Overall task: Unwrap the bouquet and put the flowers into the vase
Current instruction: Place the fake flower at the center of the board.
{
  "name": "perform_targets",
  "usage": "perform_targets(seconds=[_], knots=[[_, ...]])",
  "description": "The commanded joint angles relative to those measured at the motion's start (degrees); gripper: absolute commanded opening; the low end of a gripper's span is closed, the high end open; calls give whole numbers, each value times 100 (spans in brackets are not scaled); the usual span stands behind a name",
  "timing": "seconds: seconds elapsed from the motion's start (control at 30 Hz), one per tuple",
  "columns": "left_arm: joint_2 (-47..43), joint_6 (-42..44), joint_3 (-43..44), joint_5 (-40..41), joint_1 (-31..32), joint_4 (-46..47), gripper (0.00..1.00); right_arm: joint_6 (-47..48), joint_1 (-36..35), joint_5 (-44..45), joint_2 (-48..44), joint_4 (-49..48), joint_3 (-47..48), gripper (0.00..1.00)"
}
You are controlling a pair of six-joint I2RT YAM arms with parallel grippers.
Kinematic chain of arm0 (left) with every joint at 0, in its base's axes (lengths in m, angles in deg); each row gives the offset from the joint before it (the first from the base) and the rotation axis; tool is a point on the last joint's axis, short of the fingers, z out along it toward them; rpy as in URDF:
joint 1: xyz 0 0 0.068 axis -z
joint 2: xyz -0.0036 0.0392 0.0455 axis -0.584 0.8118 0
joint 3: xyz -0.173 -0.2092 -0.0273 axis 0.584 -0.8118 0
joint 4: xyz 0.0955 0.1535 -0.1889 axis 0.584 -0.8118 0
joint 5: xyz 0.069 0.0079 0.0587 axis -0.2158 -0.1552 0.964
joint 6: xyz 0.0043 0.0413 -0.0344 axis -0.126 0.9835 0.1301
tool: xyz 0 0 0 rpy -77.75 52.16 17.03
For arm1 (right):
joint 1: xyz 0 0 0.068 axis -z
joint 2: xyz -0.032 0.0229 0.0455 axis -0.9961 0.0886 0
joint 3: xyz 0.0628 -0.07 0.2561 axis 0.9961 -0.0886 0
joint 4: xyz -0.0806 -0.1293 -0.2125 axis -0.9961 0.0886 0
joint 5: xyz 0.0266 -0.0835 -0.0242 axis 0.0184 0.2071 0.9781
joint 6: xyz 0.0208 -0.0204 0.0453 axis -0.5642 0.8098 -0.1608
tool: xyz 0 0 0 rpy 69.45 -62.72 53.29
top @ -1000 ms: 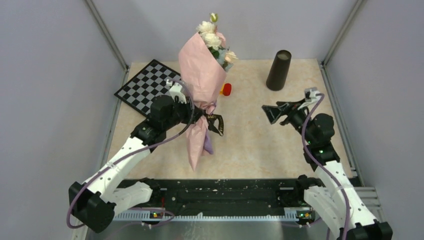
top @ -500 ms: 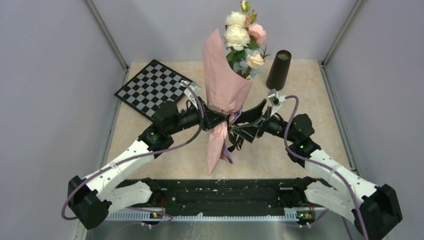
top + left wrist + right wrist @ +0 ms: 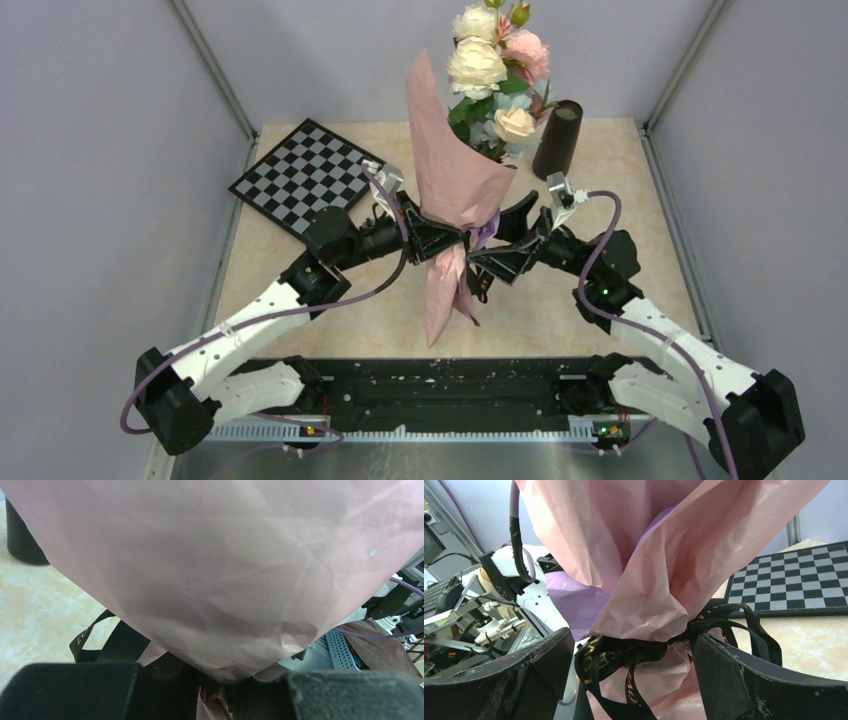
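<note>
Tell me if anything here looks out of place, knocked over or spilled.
Nothing is spilled or knocked over. The vase stands upright at the far right, and the bouquet is held up, wrapped and tied. The only stray is the checkered board at the far left, lying skewed on the table.

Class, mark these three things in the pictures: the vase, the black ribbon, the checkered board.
vase (image 3: 557,140), top view, middle of its dark side wall.
black ribbon (image 3: 639,649), right wrist view, on the knot.
checkered board (image 3: 300,172), top view, middle of its squares.
</note>
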Motion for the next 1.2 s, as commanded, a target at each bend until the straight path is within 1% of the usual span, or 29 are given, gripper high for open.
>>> perform_targets(seconds=[0.0, 0.07, 0.23, 0.53, 0.7, 0.83, 0.93, 1.07, 1.1, 1.17], knots=[[35, -11, 112, -320, 205, 646, 0, -226, -83, -25, 50, -662, 327, 87], [12, 22, 111, -315, 233, 647, 0, -296, -83, 15, 103, -724, 347, 86], [26, 69, 107, -327, 289, 612, 0, -516, -83, 195, 191, -955, 402, 90], [63, 182, 133, -381, 385, 484, 0, -620, -83, 768, 320, -664, 629, 89], [61, 214, 156, -431, 415, 475, 0, -645, -83, 768, 441, -672, 682, 88], [54, 249, 157, -312, 417, 470, 0, -733, -83, 545, 537, -815, 717, 85], [49, 224, 156, -52, 415, 477, 0, -713, -83, 364, 550, -806, 719, 83], [105, 203, 162, 22, 418, 610, 0, -649, -83, 267, 539, -723, 687, 79], [132, 187, 175, -3, 420, 647, 0, -639, -83, 273, 521, -705, 678, 77], [192, 156, 201, -64, 420, 680, 0, -630, -83, 252, 525, -695, 671, 69]])
